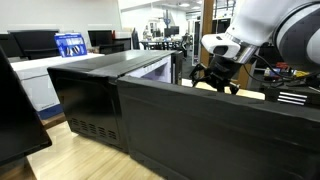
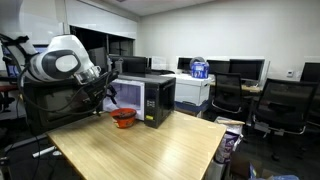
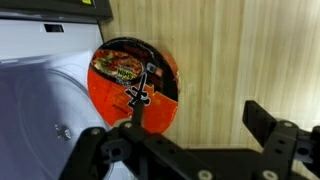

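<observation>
A red bowl (image 3: 130, 85) with a printed lid lies on the wooden table (image 3: 220, 60), right beside a microwave (image 3: 40, 90). In the wrist view my gripper (image 3: 200, 112) is open and empty just above the table. Its one finger overlaps the bowl's edge and the other stands over bare wood. In an exterior view the gripper (image 2: 105, 95) hovers next to the bowl (image 2: 123, 117), left of the microwave (image 2: 152, 98). In an exterior view the gripper (image 1: 215, 78) shows behind dark panels and the bowl is hidden.
The microwave stands at the table's (image 2: 140, 150) far edge. Black office chairs (image 2: 280, 100) and desks with monitors (image 2: 245, 68) fill the room to the right. A blue object (image 2: 200, 68) sits on a white cabinet. Dark panels (image 1: 200, 130) block the near view.
</observation>
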Tool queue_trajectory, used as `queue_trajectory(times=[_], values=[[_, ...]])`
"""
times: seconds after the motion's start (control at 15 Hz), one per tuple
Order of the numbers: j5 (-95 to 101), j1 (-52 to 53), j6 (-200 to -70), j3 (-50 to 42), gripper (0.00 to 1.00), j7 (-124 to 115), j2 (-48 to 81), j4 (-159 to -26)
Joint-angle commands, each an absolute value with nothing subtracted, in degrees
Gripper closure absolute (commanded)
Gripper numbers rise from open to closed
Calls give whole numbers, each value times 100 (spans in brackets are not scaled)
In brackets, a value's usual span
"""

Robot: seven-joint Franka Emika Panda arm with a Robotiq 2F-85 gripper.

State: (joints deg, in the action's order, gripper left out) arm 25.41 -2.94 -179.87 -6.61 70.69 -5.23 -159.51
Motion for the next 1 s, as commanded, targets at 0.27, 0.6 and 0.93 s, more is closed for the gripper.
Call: queue_trajectory(times=[0.27,0.6,0.93], values=[[2937,-593,-19803,-825,0,7499,325,-15912],[2903,-603,-19830,-838,0,7776,455,-15903],[2877,-554,-19775,-722,0,7719,635,-15860]])
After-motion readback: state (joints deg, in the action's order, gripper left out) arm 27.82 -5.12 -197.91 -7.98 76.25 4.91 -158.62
